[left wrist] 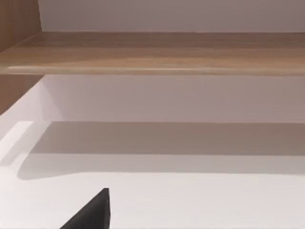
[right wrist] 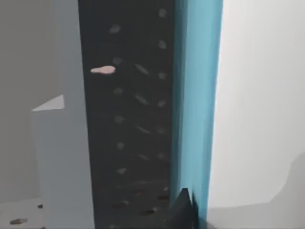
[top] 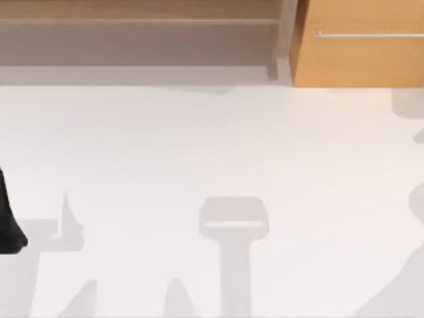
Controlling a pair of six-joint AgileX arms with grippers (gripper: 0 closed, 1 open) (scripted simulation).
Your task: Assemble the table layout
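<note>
Hanging at table [top: 212,152] left edge, left arm [top: 8,218], tool state unclear

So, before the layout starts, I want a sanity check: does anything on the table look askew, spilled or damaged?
Nothing stands out. The table is bare white, with shadows only, and the wooden shelf and drawer cabinet stand square along its far edge.

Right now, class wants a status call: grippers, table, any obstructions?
Left arm at table's left edge, fingers unclear. Table bare white. Shelf and drawer cabinet along far edge.
</note>
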